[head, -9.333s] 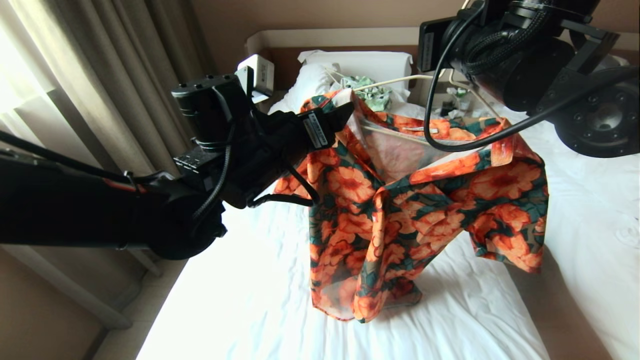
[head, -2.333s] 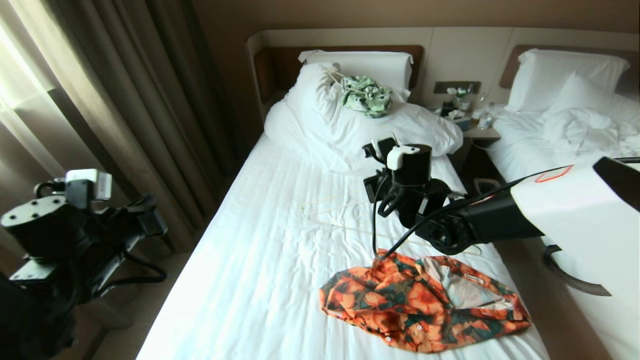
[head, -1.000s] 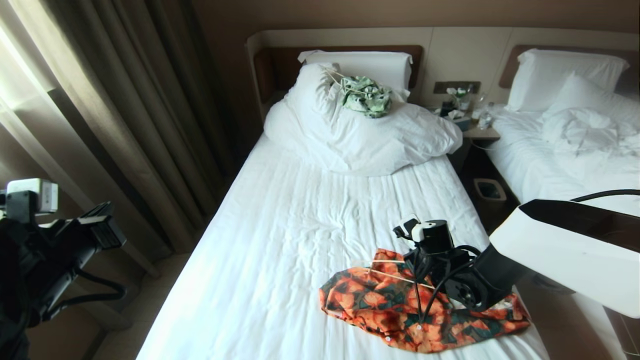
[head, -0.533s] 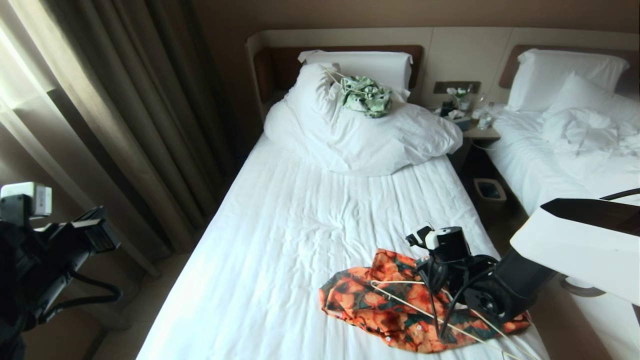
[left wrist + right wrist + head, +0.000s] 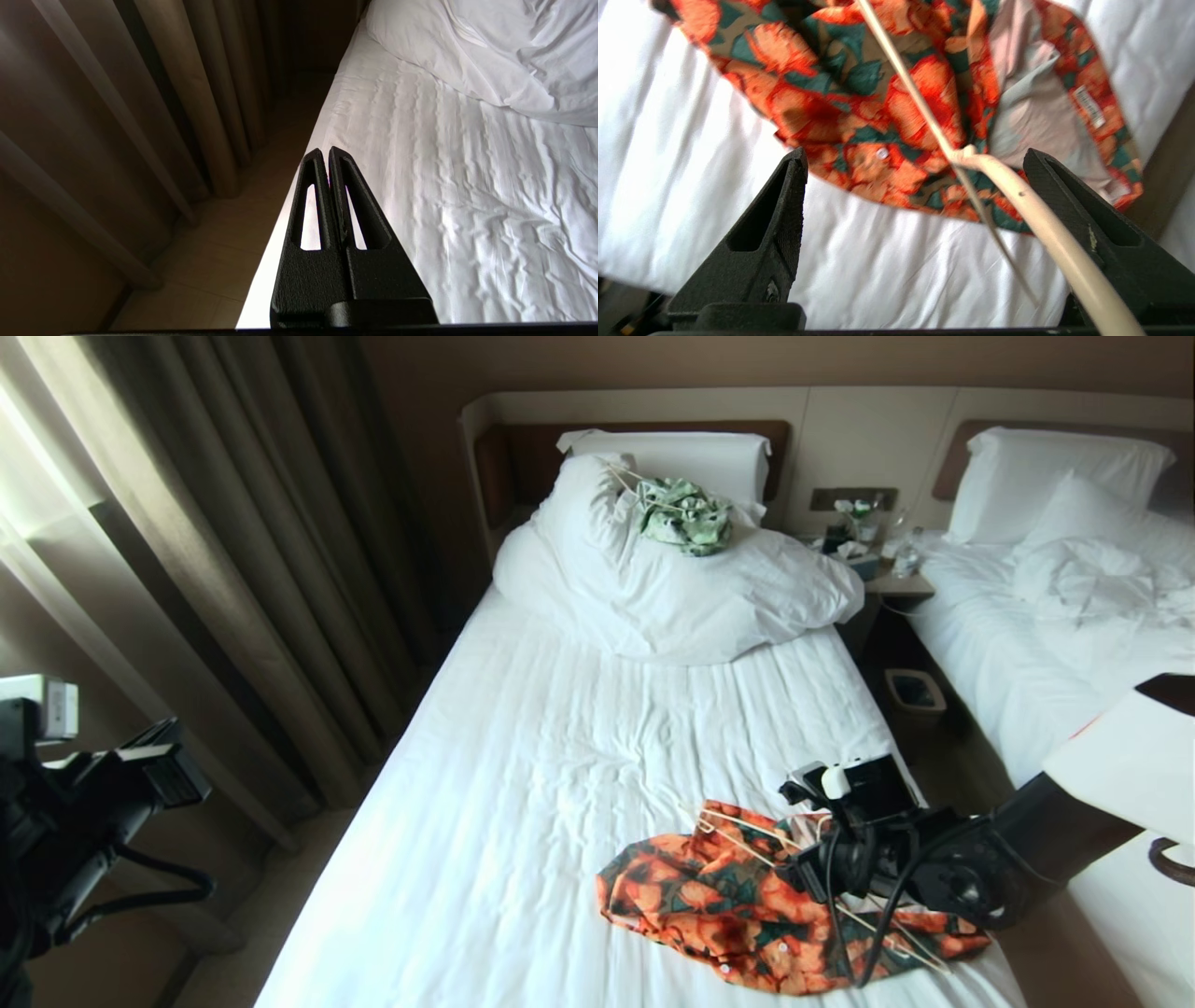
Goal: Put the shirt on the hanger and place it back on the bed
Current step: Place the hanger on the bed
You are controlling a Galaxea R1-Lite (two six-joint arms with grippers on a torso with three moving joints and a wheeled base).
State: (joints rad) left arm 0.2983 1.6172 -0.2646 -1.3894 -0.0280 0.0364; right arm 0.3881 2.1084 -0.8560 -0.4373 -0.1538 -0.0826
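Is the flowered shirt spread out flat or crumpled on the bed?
Crumpled. The shirt lies bunched in a heap near the foot of the bed, pale lining showing, with the thin hanger lying across it.

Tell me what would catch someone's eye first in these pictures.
The crumpled orange-flowered, green-leaved shirt lies near the foot of the white-sheeted bed, with a thin cream wire hanger lying across it. The right tool hovers over it with jaws open, the hanger's hook passing between them. Up on the bunched white duvet sits a small pale green-and-white garment.
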